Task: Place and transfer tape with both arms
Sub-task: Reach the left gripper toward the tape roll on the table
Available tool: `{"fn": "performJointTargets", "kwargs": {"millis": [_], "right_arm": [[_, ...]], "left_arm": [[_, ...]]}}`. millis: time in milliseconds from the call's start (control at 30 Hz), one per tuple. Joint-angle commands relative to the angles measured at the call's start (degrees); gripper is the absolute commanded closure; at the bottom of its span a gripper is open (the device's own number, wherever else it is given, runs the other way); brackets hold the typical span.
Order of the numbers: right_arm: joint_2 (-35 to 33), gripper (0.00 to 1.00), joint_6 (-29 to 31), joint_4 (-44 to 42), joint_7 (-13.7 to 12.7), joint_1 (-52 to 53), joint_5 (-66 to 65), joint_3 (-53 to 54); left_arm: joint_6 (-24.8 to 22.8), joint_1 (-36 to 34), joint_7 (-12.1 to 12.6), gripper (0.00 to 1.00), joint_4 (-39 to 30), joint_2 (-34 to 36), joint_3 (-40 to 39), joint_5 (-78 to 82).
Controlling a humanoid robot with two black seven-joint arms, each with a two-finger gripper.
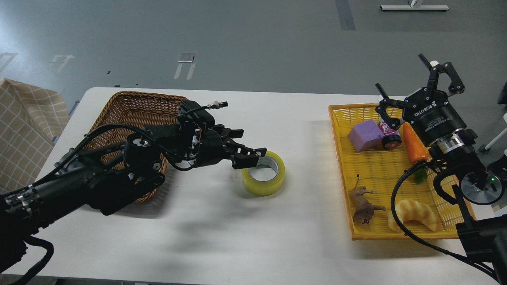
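The tape [264,173] lies flat on the white table [206,221], between the brown basket [130,109] at the left and the yellow tray [380,182] at the right. The left gripper [247,155] reaches over its left rim — fingers at the roll's edge, grip unclear. The right gripper [412,85] hangs above the tray's far end — fingers spread wide, holding nothing.

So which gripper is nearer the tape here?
Left. The left gripper is right at the tape, fingertips over its left rim, whether touching is unclear. The right gripper is far off, raised over the yellow tray, fingers spread.
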Motion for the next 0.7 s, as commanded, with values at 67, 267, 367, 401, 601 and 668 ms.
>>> {"fn": "performJointTargets", "kwargs": {"millis": [67, 267, 367, 401, 601, 668], "right_arm": [[0.01, 0.00, 0.00, -0.09, 0.01, 0.00, -0.09, -0.01], [0.01, 0.00, 0.00, -0.18, 0.10, 0.00, -0.09, -0.01], [0.01, 0.00, 0.00, -0.27, 0.10, 0.00, -0.18, -0.01], [0.01, 0.00, 0.00, -0.44, 0.19, 0.00, -0.18, -0.01], [-0.08, 0.00, 0.00, -0.71, 0.19, 0.00, -0.18, -0.01], [-0.08, 0.00, 0.00, -0.71, 0.19, 0.00, -0.18, -0.01]], "left_arm": [[-1.55, -0.17, 6.16, 0.02, 2.18, -2.37, -0.02, -1.37], [-3.48, -0.17, 10.90, 0.02, 3.77, -3.16, 0.07, -3.39], [-4.10, -0.08, 12.75, 0.02, 3.68, -3.86, -0.02, -3.48], [-4.27, -0.08, 12.84, 0.02, 3.68, -4.30, -0.02, -3.39], [-4.27, 0.18, 12.93, 0.02, 3.50, -5.70, -0.02, -3.39], [-4.27, 0.18, 12.93, 0.02, 3.50, -6.76, 0.07, -3.39]]}}
